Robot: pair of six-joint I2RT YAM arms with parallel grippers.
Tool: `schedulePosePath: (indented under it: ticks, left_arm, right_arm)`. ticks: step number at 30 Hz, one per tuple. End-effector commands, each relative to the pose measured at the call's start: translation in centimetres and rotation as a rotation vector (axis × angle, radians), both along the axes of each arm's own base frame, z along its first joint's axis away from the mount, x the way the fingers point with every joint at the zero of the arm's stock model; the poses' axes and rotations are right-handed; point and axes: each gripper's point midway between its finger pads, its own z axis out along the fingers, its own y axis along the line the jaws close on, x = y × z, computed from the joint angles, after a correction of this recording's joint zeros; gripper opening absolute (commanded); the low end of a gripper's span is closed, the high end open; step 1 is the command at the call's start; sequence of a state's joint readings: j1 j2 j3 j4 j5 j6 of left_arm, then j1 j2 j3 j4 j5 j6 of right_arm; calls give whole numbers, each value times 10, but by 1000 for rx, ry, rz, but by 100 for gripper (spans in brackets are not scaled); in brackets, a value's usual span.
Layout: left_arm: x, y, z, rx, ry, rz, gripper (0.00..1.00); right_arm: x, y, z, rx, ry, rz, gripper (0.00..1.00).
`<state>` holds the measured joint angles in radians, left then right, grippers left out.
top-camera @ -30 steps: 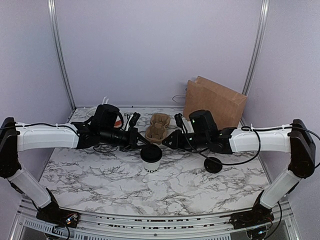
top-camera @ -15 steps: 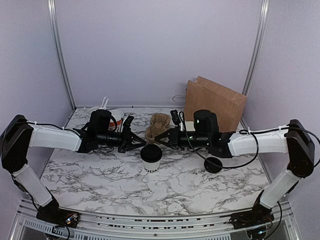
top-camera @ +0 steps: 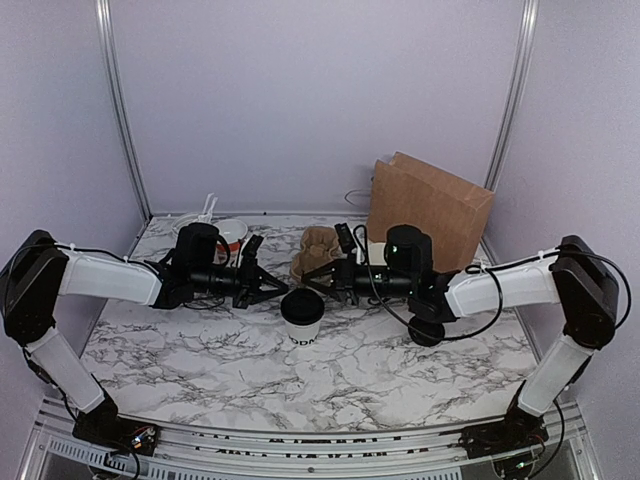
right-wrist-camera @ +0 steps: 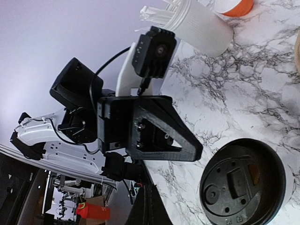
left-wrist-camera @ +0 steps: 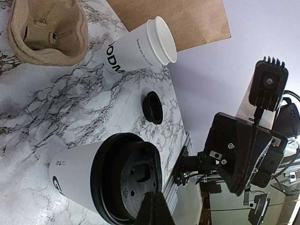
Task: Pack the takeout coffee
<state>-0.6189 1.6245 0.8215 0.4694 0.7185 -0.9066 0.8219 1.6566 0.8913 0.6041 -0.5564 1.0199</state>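
Note:
The takeout coffee (top-camera: 302,318) stands upright at mid-table, a white cup with black lettering and a black lid (left-wrist-camera: 125,177), which also shows in the right wrist view (right-wrist-camera: 243,180). My left gripper (top-camera: 279,289) is shut and empty, its tip (left-wrist-camera: 155,212) just left of the lid's rim. My right gripper (top-camera: 318,284) is also shut and empty, its tip (right-wrist-camera: 149,206) close by the lid on the far right side. I cannot tell whether either tip touches the lid. A brown paper bag (top-camera: 430,205) stands at the back right.
A brown pulp cup carrier (top-camera: 317,252) lies just behind the coffee. A lidless white cup (left-wrist-camera: 140,47) stands by the bag. A loose black lid (top-camera: 427,330) lies to the right. An orange-rimmed bowl (top-camera: 230,230) and a utensil holder (right-wrist-camera: 201,23) sit at the back left.
The right gripper has shut and reached further left, up to the coffee's lid. The left arm has sunk and drawn back a little. The cup has not moved.

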Motion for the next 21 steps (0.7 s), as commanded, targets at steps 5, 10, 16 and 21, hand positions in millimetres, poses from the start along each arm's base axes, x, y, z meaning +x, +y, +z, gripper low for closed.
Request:
schedulePosePath:
  ticks: [5,10,16,21]
  left_arm:
    - [1,2,6,-22,-26,-3,0]
    - [0,2,9,-28,-27,-6,0]
    - [-4,-4,32,-69,-45,-25,0]
    - [-6,-11,71,-150,-103,-35,0]
  right_arm:
    - [-3,7,-85,-84,210,31,0]
    - [-1,6,-86,-83,218,16,0]
    - [1,6,-86,-96,210,13,0]
    - [1,6,-89,-101,215,10,0]
